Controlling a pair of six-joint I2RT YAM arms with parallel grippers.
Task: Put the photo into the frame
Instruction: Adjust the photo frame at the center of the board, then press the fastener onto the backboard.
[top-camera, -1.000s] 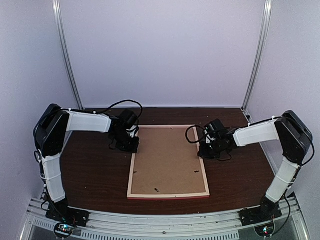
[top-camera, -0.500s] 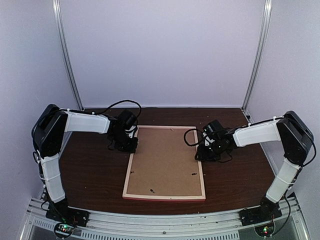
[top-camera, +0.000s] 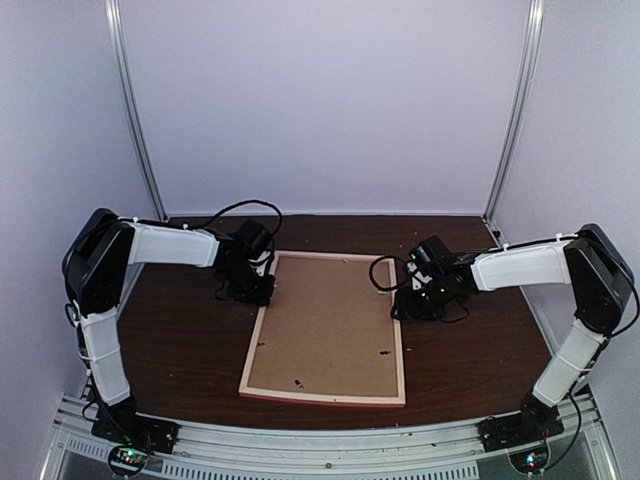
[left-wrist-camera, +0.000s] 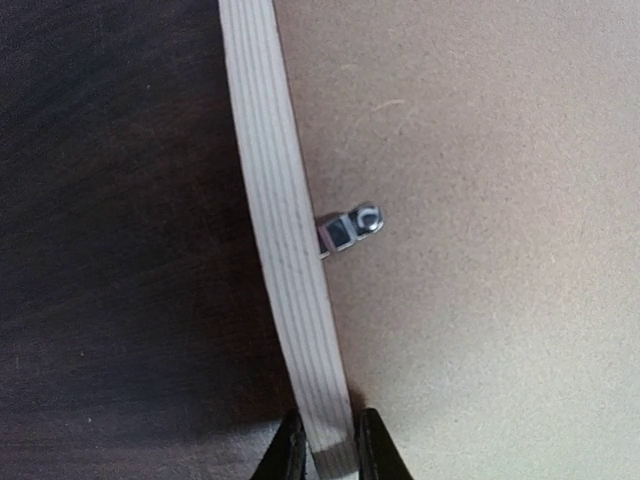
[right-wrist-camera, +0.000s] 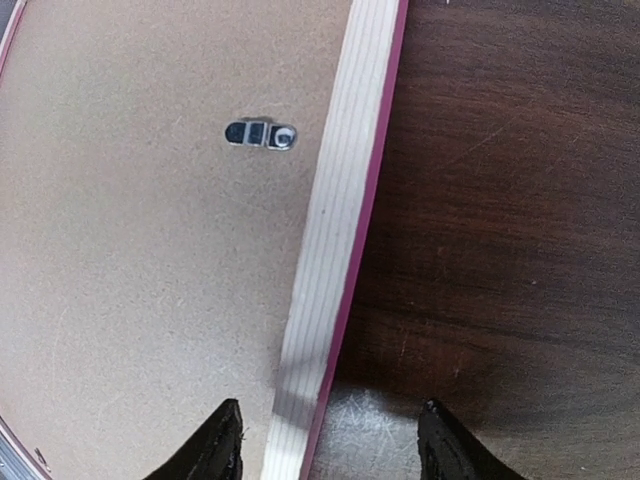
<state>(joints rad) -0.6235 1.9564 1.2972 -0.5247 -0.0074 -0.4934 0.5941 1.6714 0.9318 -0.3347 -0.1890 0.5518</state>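
Frame: the large thin-railed rectangular wooden picture frame (top-camera: 320, 397), pale wood on its upward back and bright pink along its outer edge, lies face down in the middle of the worktop; its long rails run roughly from 12 to 6 o'clock in the top view, the near end skewed a little towards 7 o'clock
Backing board: a plain brown fibreboard panel (top-camera: 325, 325) fills the frame's opening, flat inside the rails
Clips: a small metal turn tab (left-wrist-camera: 350, 228) sits on the board touching the left rail's inner edge; another small metal tab (right-wrist-camera: 260, 133) lies on the board near the right rail
Left gripper: the left gripper (left-wrist-camera: 327, 450) is at the frame's 10 o'clock corner, clenched on the left long rail, one black finger (left-wrist-camera: 290, 455) against the outer edge and the other against the inner edge
Right gripper: the right gripper (right-wrist-camera: 332, 440) is at about 2 o'clock on the frame, released, its two fingers spread wide astride the right long rail; one finger (right-wrist-camera: 222, 445) is over the board, the other over the bare worktop, neither touching the rail
Worktop: the dark brown wood-grain worktop (top-camera: 190, 340) carries the frame, bare at 9 and 3 o'clock of it
Arms: both white and black arms reach inwards from the near edge, elbows out towards 9 and 3 o'clock
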